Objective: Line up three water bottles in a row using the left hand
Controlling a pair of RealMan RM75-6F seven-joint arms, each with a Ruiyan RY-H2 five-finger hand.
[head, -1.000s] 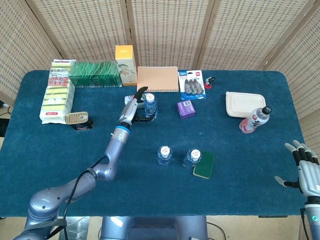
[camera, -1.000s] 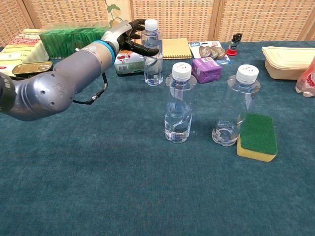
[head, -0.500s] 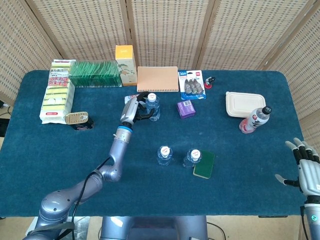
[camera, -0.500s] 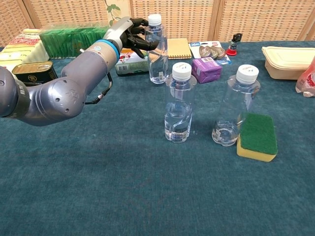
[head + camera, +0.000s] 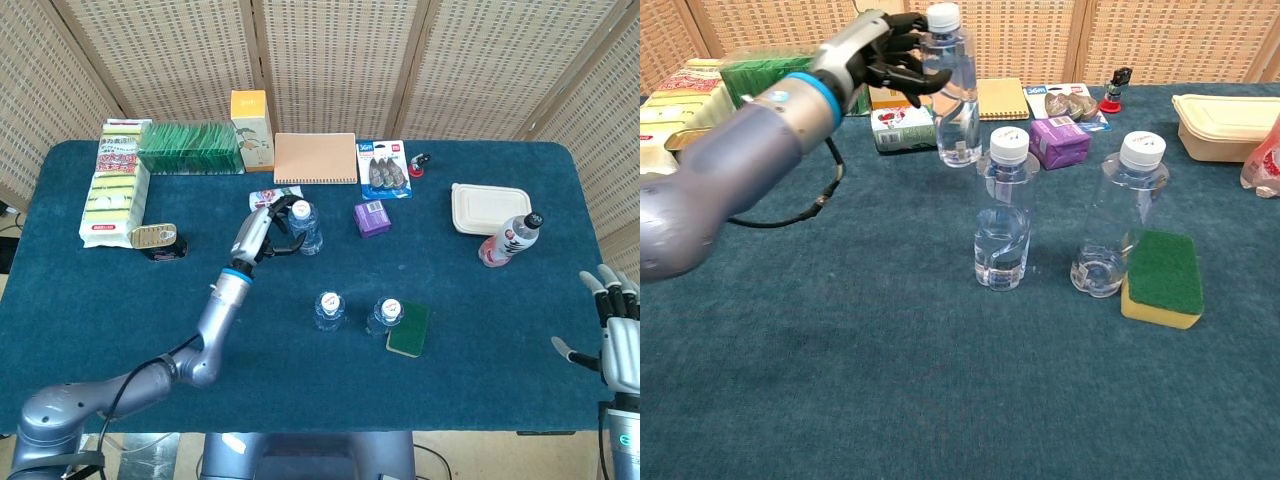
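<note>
Gripping 1 bottle while 2 stand on the table

Gripping the far bottle point(image 5: 952, 90) near its neck, the left hand point(image 5: 883, 50) has its dark fingers point(image 5: 908, 70) wrapped around the clear plastic just under the white cap. In the chest view the bottle appears tilted, its base swung toward the hand's right, and seems to be clear of the blue table point(image 5: 890, 380), though I cannot tell for sure.

Nearer the robot than the hand, and to its right, 2 more bottles stand upright and apart: the middle bottle point(image 5: 1003, 210) and the right bottle point(image 5: 1112, 215). A green sponge point(image 5: 1162, 277) touches the right bottle's far side from the hand.

Just behind the held bottle lies a small green-and-white pack point(image 5: 902, 128). A purple box point(image 5: 1058, 141) sits to the hand's right, and a tin point(image 5: 154, 236) sits to its left.

The right hand point(image 5: 618, 330) hangs at the table's near right corner, well apart from everything, fingers spread and holding nothing.
</note>
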